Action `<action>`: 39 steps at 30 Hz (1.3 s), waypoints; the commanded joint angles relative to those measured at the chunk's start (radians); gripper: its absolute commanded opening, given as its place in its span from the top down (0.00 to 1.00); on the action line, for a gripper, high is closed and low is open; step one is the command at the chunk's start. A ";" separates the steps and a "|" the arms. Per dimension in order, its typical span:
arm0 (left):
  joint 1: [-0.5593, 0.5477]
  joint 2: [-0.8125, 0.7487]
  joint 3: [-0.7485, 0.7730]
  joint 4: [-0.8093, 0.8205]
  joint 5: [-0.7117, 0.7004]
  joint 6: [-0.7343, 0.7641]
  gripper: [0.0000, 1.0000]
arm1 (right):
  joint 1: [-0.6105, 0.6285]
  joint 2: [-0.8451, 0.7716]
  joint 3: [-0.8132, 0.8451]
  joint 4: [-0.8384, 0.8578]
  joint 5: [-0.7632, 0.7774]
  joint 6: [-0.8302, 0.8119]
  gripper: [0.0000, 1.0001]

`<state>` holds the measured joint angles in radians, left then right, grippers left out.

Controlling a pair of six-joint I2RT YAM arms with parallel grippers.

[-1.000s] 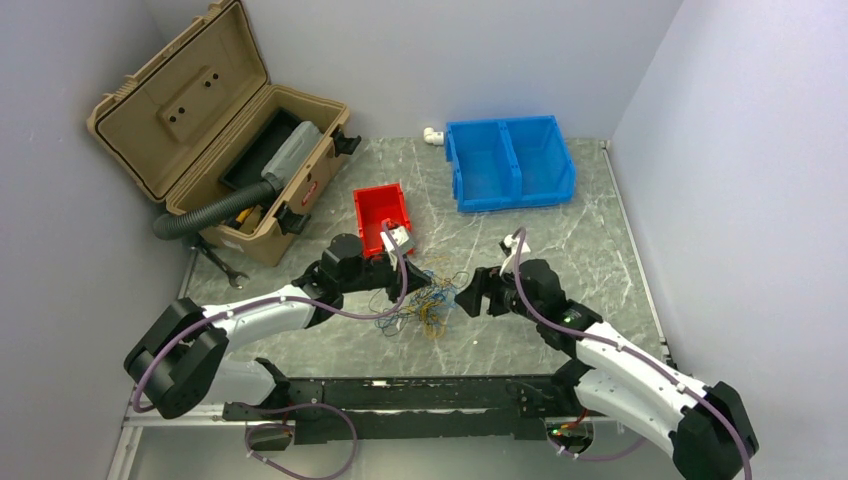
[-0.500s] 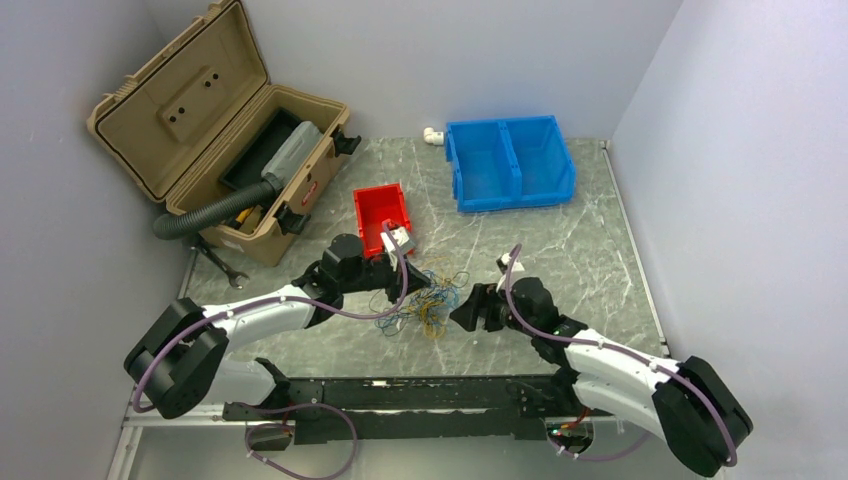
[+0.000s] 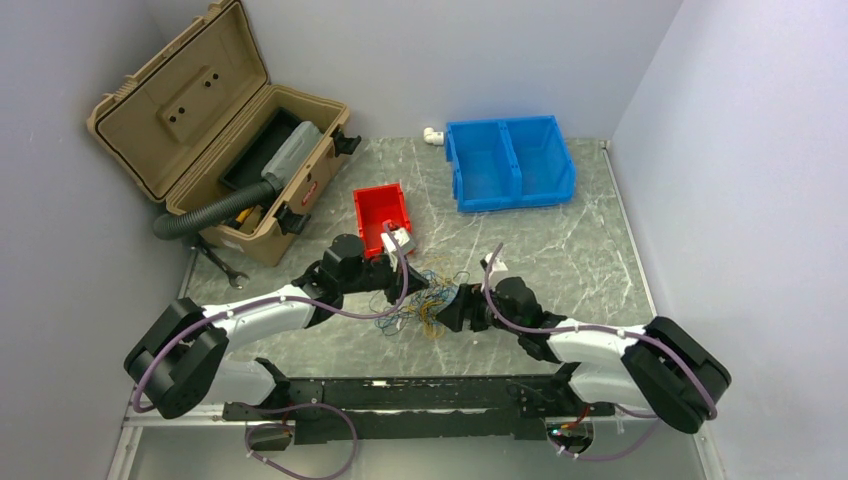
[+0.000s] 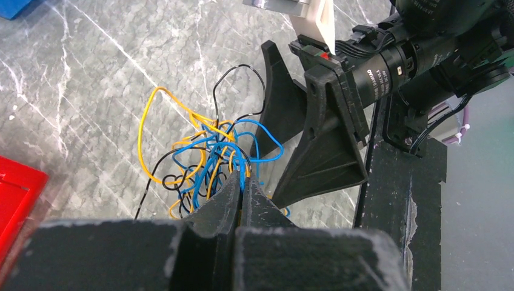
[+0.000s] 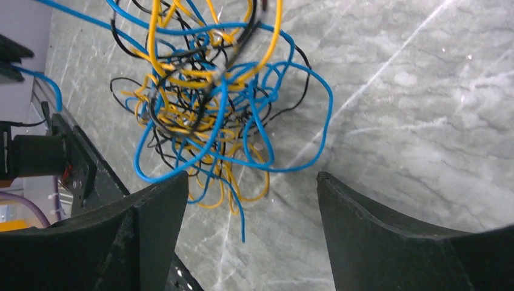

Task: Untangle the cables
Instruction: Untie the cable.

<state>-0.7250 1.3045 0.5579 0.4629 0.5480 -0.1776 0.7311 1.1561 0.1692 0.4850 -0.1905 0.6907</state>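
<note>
The cables (image 3: 428, 298) are a fist-sized tangle of thin blue, yellow and black wires on the marble table, between my two grippers. My left gripper (image 3: 420, 284) is shut on a few blue and yellow strands at the tangle's left edge; in the left wrist view its jaws (image 4: 242, 182) pinch those strands while the rest of the cables (image 4: 200, 145) spread beyond. My right gripper (image 3: 447, 306) is open at the tangle's right side. In the right wrist view its fingers (image 5: 157, 212) stand wide apart with the cables (image 5: 206, 103) just ahead and a blue end hanging between them.
A red bin (image 3: 382, 212) sits just behind my left gripper. A blue two-part bin (image 3: 510, 162) stands at the back. An open tan toolbox (image 3: 225, 140) with a black corrugated hose (image 3: 205, 212) is at the back left, a wrench (image 3: 222, 265) beside it.
My right gripper has moved left and lower, from clear of the tangle to its right edge, staying open. My left gripper has held still, shut on the strands.
</note>
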 commanded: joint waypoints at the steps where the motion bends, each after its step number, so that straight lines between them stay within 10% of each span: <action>1: 0.004 0.001 0.044 0.008 -0.002 0.009 1.00 | 0.015 0.066 0.063 0.104 0.053 0.003 0.23; 8: 0.007 0.019 0.062 -0.017 0.003 0.014 1.00 | 0.018 0.161 0.103 0.215 0.000 -0.014 0.33; 14: 0.014 0.025 0.068 -0.031 0.000 0.007 1.00 | 0.018 0.096 0.120 0.083 0.116 -0.021 1.00; 26: 0.097 -0.048 0.013 -0.064 -0.164 -0.045 1.00 | 0.008 -0.253 0.172 -0.508 0.607 0.025 1.00; 39: 0.098 -0.126 0.006 -0.206 -0.504 -0.055 1.00 | -0.010 -0.273 0.295 -0.911 0.913 0.253 1.00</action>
<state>-0.6296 1.2072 0.5434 0.3290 0.2146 -0.2119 0.7235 0.8707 0.3817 -0.2710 0.5789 0.8459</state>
